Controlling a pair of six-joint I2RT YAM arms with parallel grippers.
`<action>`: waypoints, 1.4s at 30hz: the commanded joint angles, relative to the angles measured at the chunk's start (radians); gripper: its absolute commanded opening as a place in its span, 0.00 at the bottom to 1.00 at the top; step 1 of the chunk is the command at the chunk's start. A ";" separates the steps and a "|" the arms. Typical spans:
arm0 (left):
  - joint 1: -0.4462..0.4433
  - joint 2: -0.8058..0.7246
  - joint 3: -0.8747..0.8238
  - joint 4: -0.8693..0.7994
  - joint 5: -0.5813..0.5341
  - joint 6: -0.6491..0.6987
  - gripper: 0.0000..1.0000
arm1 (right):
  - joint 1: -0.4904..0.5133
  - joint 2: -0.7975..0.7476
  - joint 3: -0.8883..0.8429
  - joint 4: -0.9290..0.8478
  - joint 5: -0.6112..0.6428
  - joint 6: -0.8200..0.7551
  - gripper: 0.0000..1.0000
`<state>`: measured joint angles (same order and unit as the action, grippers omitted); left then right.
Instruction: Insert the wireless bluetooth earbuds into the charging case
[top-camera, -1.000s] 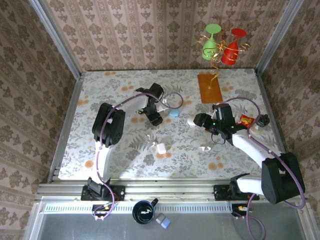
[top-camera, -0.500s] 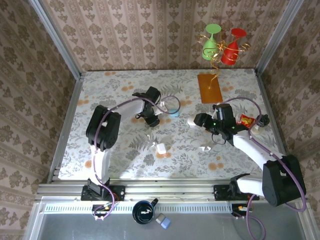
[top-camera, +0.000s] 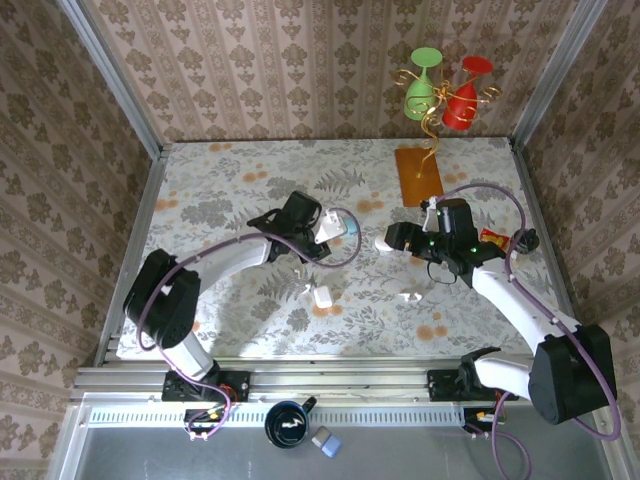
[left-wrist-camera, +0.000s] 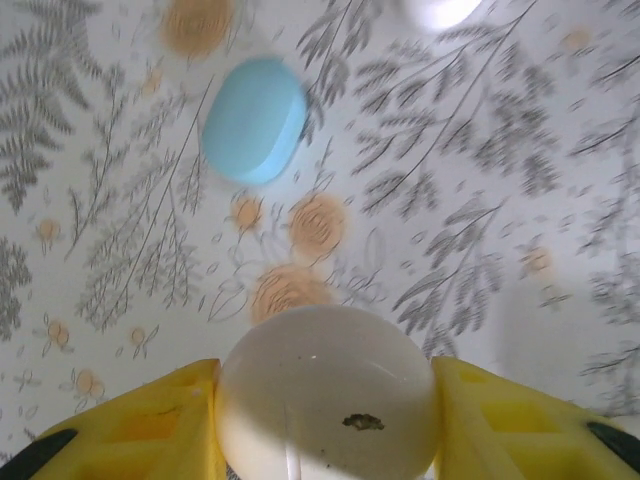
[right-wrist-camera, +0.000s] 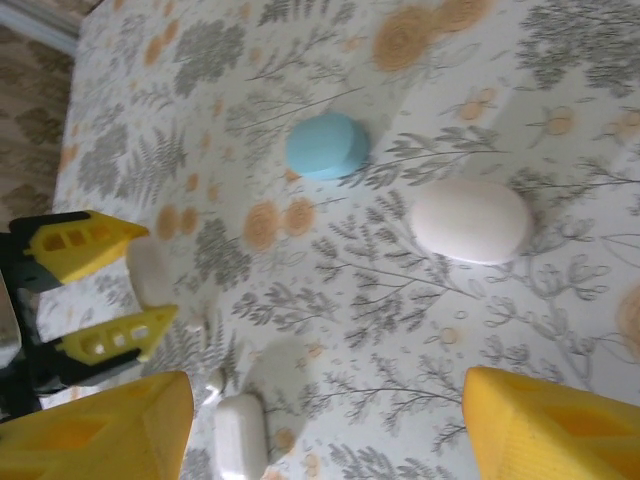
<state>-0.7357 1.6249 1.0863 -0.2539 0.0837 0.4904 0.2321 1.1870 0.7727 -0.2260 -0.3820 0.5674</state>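
My left gripper (left-wrist-camera: 327, 392) is shut on a round white charging case (left-wrist-camera: 328, 380), its yellow fingers (left-wrist-camera: 150, 420) pressing both sides. In the top view that gripper (top-camera: 322, 232) is at mid-table beside a light-blue case (top-camera: 350, 230). The blue case (left-wrist-camera: 255, 120) lies just beyond the held one. My right gripper (right-wrist-camera: 330, 440) hangs open above the cloth, nothing between its fingers; in the top view it (top-camera: 393, 240) is right of centre. A white oval case (right-wrist-camera: 470, 220) and a white oblong case (right-wrist-camera: 240, 435) lie below it. Tiny white earbuds (right-wrist-camera: 213, 380) lie beside the oblong case, and another earbud (top-camera: 408, 296) lies further right.
An orange board (top-camera: 418, 176) lies at the back right, with a green and a red glass on a gold stand (top-camera: 440, 95) behind it. A red packet (top-camera: 492, 238) sits near the right wall. A dark cup (top-camera: 287, 425) stands below the table's front rail.
My left gripper has closed on the round white case and lifted it, its elbow swinging out to the left. The right gripper has edged slightly toward the back.
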 joint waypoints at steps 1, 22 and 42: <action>-0.023 -0.093 -0.051 0.090 0.067 0.007 0.40 | 0.004 0.032 0.043 -0.040 -0.160 -0.040 0.71; -0.134 -0.195 -0.184 0.251 0.197 0.082 0.40 | 0.190 0.268 0.194 -0.020 -0.287 -0.023 0.64; -0.134 -0.197 -0.197 0.270 0.137 0.024 0.47 | 0.195 0.310 0.173 0.076 -0.334 0.002 0.14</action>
<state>-0.8635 1.4555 0.8959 -0.0204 0.2230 0.5434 0.4328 1.5028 0.9524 -0.1837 -0.7136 0.5594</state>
